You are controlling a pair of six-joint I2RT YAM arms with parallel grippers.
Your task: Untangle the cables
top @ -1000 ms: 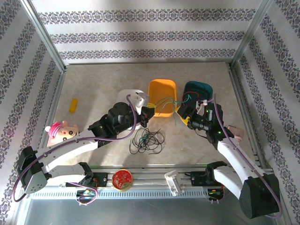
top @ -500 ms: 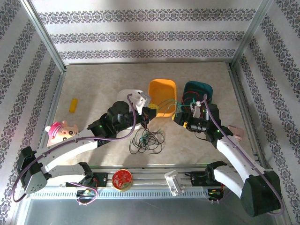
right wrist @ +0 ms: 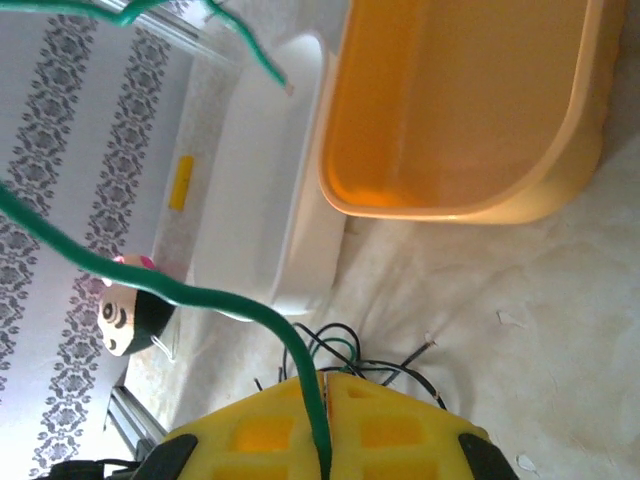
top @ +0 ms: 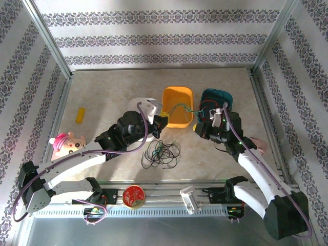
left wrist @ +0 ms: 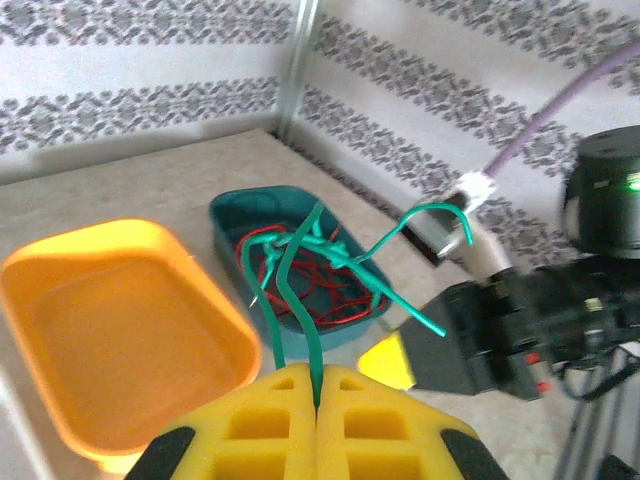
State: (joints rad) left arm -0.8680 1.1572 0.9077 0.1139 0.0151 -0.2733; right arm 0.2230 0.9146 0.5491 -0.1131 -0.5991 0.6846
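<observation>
A green cable stretches over the orange bin between my two grippers. My left gripper is shut on one end of it, and the strand rises from the yellow fingers and kinks above the teal bin. My right gripper is shut on the same green cable, which arcs away to the left. Red cables lie coiled in the teal bin. A tangle of black and green cables lies on the table below both grippers.
An orange bin and a white bin stand in the middle of the table. At the left are a pink toy and a yellow block. A red round lid sits at the near edge.
The loose green loops over the orange bin have drawn up into a tighter strand. My right gripper turned and closed. The left gripper rose slightly.
</observation>
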